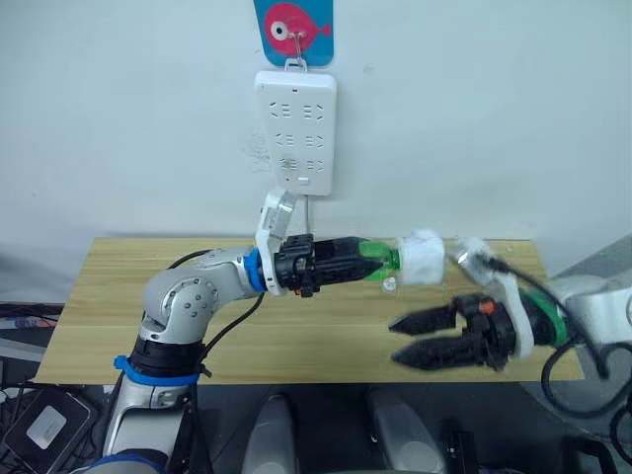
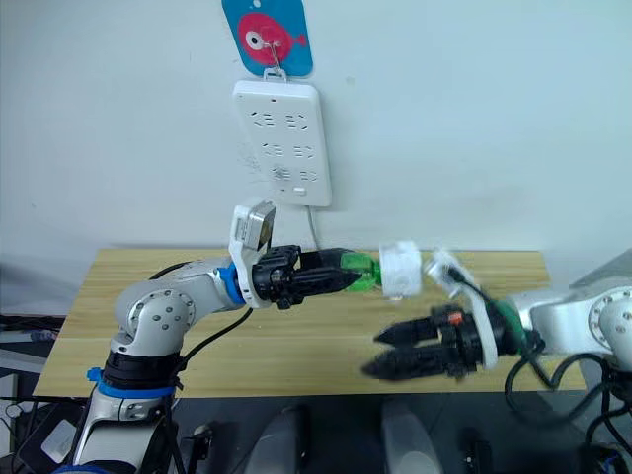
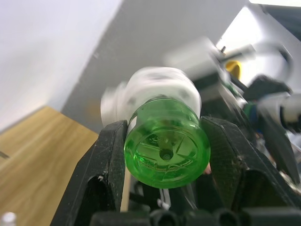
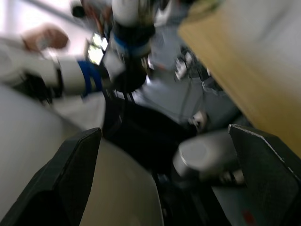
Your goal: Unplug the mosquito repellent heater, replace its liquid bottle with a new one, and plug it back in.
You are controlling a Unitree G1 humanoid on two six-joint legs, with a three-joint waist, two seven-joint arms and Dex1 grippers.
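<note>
The right tool [image 1: 407, 339] is seen nearest, held well above the front part of the light wooden worktop [image 1: 118, 296], its 2 black fingers spread wide with nothing between them. Its fingertips point toward the left tool, and it is blurred in the head views.

Above and slightly beyond the right tool, the left tool [image 1: 367, 260] is held level over the worktop, reaching across toward the robot's right. Its 2 black fingers [image 3: 109, 160] are closed on the translucent green plastic liquid bottle [image 3: 166, 147], gripped on opposite sides of its round body, with the flat base of the bottle facing the wrist camera. At the far end of the bottle, just past the fingertips of the left tool, the small white rounded plastic mosquito repellent heater [image 1: 422, 257] is seen attached to the bottle's neck. The heater is carried in the air, clear of the worktop and above the spread fingers of the right tool, apart from them.

Farther back, behind and above the left tool, a long white multi-socket power strip [image 1: 295, 130] is hung upright on the pale wall. Above it, a blue card with a pink fish figure [image 1: 293, 28] is fixed at the hook.
</note>
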